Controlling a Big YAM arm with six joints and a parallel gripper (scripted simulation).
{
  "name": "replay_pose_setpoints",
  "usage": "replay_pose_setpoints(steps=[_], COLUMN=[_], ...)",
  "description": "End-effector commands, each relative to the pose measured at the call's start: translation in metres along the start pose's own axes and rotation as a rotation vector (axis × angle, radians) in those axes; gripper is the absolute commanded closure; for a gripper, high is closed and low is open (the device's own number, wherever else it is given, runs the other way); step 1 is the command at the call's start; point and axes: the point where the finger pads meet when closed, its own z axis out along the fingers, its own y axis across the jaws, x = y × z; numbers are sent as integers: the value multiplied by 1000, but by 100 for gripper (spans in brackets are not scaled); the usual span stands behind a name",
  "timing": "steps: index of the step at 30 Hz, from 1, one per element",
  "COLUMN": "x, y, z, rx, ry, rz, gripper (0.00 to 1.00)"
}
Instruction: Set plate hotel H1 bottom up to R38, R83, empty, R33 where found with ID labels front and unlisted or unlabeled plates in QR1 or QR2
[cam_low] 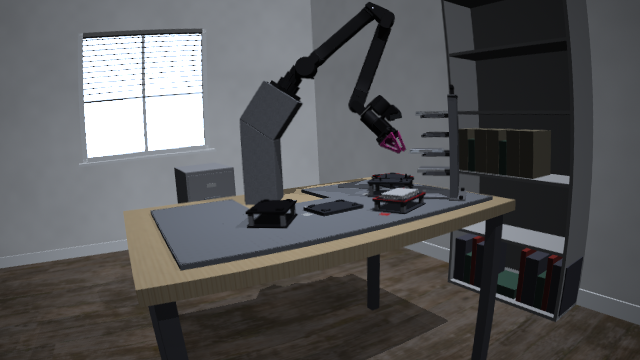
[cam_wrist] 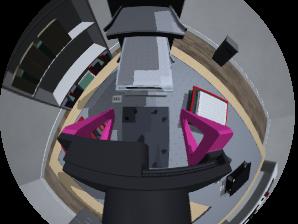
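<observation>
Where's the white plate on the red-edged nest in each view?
Exterior: white plate right of centre on the grey mat, on the red-edged nest, below the open gripper.
Wrist: right of centre, plate just above the right magenta finger.
Shared landmark: the wooden table edge.
</observation>
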Motion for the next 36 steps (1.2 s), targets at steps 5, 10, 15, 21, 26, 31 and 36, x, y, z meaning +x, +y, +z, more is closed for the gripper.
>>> replay_pose_setpoints(steps=[5,10,15,21,26,31,36], x=[15,18,25,32,29,31,31], y=[5,5,4,4,8,2,2], z=[-16,-19,-26,-34,-27,-32,-32], rx=[-13,-14,-13,-12,-19,-7,-7], ry=[4,2,7,9,-18,-7,-7], rz=[10,11,10,9,16,4,4], gripper=[0,0,0,0,100,100,100])
